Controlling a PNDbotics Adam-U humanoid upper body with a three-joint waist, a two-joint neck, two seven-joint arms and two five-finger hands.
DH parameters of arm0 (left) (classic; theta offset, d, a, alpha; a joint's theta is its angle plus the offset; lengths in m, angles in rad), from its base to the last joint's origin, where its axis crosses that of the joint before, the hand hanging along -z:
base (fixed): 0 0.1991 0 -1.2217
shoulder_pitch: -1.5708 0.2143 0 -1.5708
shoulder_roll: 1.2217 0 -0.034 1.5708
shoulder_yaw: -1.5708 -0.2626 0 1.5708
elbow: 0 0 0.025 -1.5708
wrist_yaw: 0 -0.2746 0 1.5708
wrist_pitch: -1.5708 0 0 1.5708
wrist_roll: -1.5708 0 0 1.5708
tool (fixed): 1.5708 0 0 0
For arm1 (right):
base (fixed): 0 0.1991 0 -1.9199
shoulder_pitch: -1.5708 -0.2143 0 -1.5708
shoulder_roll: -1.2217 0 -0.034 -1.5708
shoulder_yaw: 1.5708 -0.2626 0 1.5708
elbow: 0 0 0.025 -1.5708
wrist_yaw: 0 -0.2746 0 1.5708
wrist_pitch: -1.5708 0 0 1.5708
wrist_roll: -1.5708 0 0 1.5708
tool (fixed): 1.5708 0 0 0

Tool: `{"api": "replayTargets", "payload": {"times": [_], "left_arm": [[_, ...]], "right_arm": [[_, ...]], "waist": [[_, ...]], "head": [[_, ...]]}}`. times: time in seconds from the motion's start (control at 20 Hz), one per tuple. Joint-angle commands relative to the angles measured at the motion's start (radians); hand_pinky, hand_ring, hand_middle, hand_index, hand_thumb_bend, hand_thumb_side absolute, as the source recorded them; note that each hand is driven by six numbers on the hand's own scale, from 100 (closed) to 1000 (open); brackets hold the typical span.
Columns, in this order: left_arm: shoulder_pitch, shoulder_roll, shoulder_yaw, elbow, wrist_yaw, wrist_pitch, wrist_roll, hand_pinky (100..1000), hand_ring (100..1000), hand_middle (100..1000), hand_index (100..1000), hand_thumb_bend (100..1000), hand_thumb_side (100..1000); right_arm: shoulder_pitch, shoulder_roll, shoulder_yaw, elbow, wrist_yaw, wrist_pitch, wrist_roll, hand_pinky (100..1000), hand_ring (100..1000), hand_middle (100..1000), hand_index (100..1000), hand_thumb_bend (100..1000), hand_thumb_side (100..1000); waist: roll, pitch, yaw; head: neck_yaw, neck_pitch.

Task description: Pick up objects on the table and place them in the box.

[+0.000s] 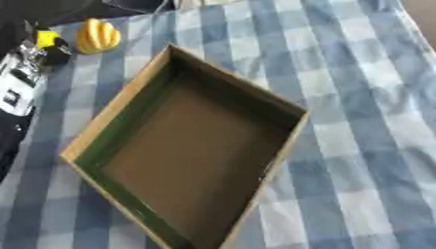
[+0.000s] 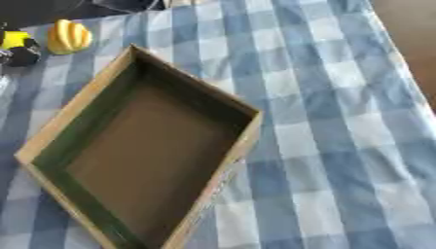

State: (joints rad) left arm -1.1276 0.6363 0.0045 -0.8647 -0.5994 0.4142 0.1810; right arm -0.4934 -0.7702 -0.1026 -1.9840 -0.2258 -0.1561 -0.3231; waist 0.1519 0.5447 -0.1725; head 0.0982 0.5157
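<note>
**Empty box, left hand at yellow object**

Open cardboard box (image 1: 183, 155) askew on blue-checked tablecloth (image 1: 357, 121), nothing inside. Yellow ribbed squash-like object (image 1: 97, 36) just past box's far-left corner. Left hand (image 1: 30, 58) beside it at left edge; finger state: cannot tell.

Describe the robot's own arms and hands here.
Only part of the left arm shows, at the left edge of the left eye view: black with silver or white sections. A small yellow piece sits by its upper end; whether it belongs to the arm is unclear. Its hand cannot be made out. The right arm is out of view.
</note>
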Motion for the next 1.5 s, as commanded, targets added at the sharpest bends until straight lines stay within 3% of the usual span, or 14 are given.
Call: {"api": "replayTargets", "payload": {"times": [0.05, 0.45, 0.75, 1.1, 1.35, 1.5], "left_arm": [[0.0, 0.069, -0.049, -0.143, -0.004, -0.031, -0.014, 686, 673, 525, 642, 100, 100], [0.108, 0.101, -0.175, -0.711, 0.082, -0.093, -0.164, 688, 666, 522, 636, 100, 100], [0.192, 0.065, -0.287, -1.068, 0.097, -0.121, -0.269, 685, 659, 529, 648, 100, 100], [0.208, -0.052, -0.441, -1.135, 0.026, -0.285, -0.401, 700, 691, 581, 702, 100, 100], [0.217, -0.097, -0.489, -1.135, 0.053, -0.311, -0.514, 752, 775, 708, 818, 389, 100], [0.217, -0.11, -0.507, -1.135, 0.055, -0.329, -0.591, 757, 784, 722, 822, 399, 100]], "right_arm": [[0.003, -0.023, -0.015, -0.016, 0.001, 0.001, -0.009, 821, 828, 629, 804, 100, 661], [0.029, -0.019, -0.02, -0.016, -0.01, 0.001, -0.019, 822, 827, 632, 805, 100, 648], [0.041, -0.009, -0.023, -0.016, -0.019, 0.003, -0.025, 822, 826, 635, 805, 100, 642], [0.056, -0.004, -0.03, -0.016, -0.021, 0.002, -0.032, 823, 827, 634, 805, 100, 641], [0.061, 0.0, -0.033, -0.016, -0.022, 0.003, -0.035, 823, 827, 634, 805, 100, 643], [0.063, 0.001, -0.034, -0.016, -0.022, 0.004, -0.035, 824, 827, 634, 806, 100, 644]], "waist": [[-0.017, -0.054, 0.017], [-0.056, -0.122, 0.103], [-0.072, -0.161, 0.143], [-0.082, -0.176, 0.164], [-0.083, -0.177, 0.17], [-0.083, -0.177, 0.171]], "head": [[-0.021, 0.022], [-0.064, 0.085], [-0.092, 0.112], [-0.125, 0.131], [-0.131, 0.133], [-0.132, 0.136]]}}
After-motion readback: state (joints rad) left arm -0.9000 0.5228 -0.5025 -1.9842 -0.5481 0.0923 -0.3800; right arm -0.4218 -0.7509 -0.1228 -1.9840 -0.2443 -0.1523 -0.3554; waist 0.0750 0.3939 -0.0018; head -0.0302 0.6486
